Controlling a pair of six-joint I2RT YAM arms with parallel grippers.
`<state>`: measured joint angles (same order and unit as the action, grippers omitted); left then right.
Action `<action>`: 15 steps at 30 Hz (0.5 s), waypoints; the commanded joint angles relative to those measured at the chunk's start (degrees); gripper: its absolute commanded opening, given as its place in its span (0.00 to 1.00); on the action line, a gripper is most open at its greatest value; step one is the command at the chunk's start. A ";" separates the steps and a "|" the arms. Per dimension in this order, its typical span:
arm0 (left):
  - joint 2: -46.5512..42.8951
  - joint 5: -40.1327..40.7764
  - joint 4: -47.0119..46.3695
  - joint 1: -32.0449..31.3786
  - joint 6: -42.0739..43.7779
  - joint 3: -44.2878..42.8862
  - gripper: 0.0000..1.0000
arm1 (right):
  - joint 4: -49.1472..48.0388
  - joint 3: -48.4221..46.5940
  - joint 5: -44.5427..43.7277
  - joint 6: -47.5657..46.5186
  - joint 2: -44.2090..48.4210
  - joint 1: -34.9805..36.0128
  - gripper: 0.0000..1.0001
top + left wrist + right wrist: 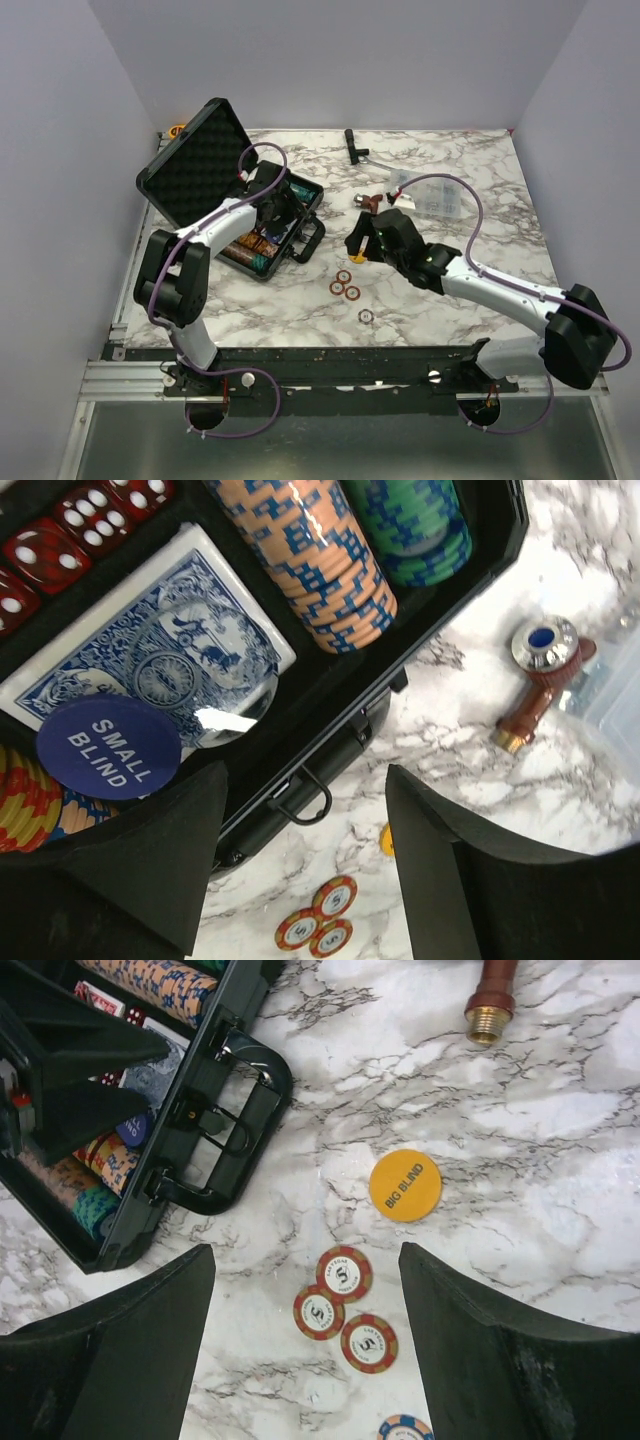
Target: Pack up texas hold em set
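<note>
The top camera looks down from high behind the near edge over the whole desk (pixel 300 310), while both wrist cameras hover close above it, each catching the three red chips (pixel 338 1310) near six o'clock.

Bare marble tabletop (pixel 540 1150) around three chips (pixel 344 1274), briefcase handle (pixel 278 1080) close beside

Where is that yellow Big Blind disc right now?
In the right wrist view, the Big Blind disc lies flat on the marble table, right of the case handle and just above three red chips.
</note>
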<state>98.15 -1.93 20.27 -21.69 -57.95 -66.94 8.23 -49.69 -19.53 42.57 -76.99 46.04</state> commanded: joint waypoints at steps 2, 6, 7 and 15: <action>2.81 9.64 8.01 -0.98 -4.12 -4.85 0.66 | 2.23 3.68 -3.17 1.22 5.07 -0.16 0.78; 5.59 9.71 11.32 -0.98 -4.60 -7.95 0.69 | 2.23 4.56 -3.14 1.64 5.61 -0.37 0.78; 6.34 9.68 12.67 -0.98 -4.84 -8.80 0.69 | 2.23 4.60 -3.01 1.71 5.58 -0.32 0.78; 8.79 7.56 14.32 -1.33 -5.26 -10.87 0.72 | 1.62 5.12 -2.42 2.16 5.50 -0.26 0.78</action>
<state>105.12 5.37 31.29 -22.63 -62.41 -76.34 9.54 -45.52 -20.69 43.94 -72.27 45.95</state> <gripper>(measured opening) 0.711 0.779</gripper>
